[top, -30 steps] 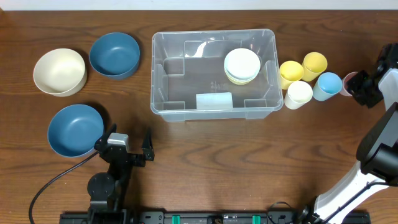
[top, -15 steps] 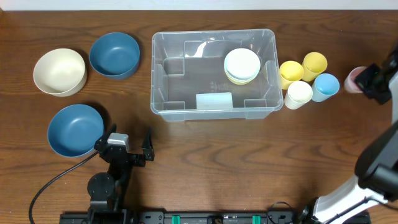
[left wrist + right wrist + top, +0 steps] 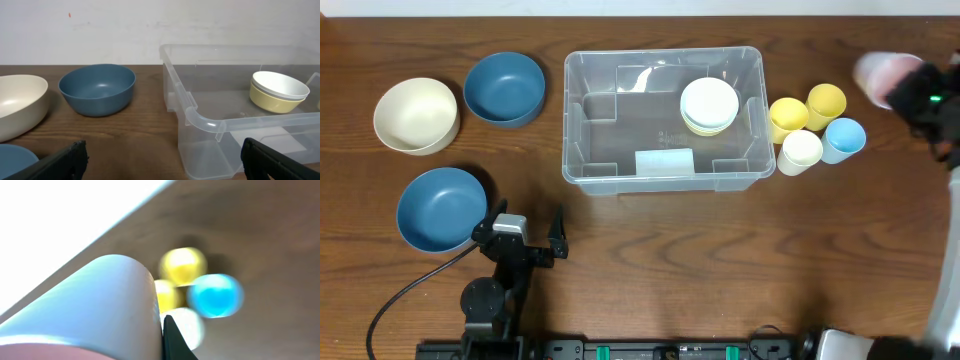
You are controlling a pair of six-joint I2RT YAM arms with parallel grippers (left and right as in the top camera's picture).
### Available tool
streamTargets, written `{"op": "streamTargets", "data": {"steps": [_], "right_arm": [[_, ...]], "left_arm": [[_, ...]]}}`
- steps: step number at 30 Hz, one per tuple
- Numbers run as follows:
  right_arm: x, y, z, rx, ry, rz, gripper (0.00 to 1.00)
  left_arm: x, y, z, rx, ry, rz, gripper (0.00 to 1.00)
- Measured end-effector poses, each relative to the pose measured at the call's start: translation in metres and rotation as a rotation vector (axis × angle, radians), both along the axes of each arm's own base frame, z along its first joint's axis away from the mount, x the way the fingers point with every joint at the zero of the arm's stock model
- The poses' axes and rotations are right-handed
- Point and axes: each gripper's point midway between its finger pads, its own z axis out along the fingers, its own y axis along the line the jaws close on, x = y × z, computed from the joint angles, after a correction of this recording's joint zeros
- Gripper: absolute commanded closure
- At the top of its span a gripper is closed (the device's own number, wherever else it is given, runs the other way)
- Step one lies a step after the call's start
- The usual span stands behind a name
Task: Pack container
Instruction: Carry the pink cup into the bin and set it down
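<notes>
Counter [image 3: 650, 270]: dark brown wood grain, running back to the far edge.
Room: a plain white wall [image 3: 100, 25] stands behind the counter; I can see nothing more of the room.
Far left: a cream bowl [image 3: 415, 115] has a blue bowl [image 3: 504, 88] just beside it, both upright. A second blue bowl [image 3: 441, 208] sits nearer the front edge.
Left hand [image 3: 530, 214]: low near the front edge, just right of the second blue bowl. Its fingers are spread wide with nothing between them.
Container [image 3: 572, 120]: clear, upright and open-topped, in the middle of the counter.
Inside it: two small bowls [image 3: 709, 105] are nested, white in yellow, at the back right. A pale patch lies by the front wall, and I cannot tell what it is.
Cups: four stand upright in a tight cluster just right of the container. They are two yellow cups [image 3: 787, 115], a white cup [image 3: 801, 150] and a blue cup [image 3: 844, 138].
Right hand [image 3: 905, 85]: at the far right, above the counter and blurred. It is closed on a pink cup [image 3: 876, 72], and my wrist view shows the cup's wall against one finger [image 3: 172, 340].
Container to hands: it lies beyond the left hand and a little to its right, not touching. It is well apart to the left of the right hand, with the cup cluster between them.
</notes>
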Motion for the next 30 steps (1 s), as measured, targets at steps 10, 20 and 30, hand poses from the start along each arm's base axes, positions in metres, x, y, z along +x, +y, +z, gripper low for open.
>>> {"op": "streamTargets", "data": {"steps": [10,20,30], "right_arm": [[0.001,0.173,-0.002,-0.087,-0.023,0.414,0.99],[0.029,0.227,-0.113,-0.204,0.216,0.474,0.99],[0.012,0.223,-0.172,-0.249,0.425,0.472,0.99]], "left_arm": [[0.0,0.0,0.0,0.0,0.0,0.0,0.02],[0.0,0.0,0.0,0.0,0.0,0.0,0.02],[0.0,0.0,0.0,0.0,0.0,0.0,0.02]]}}
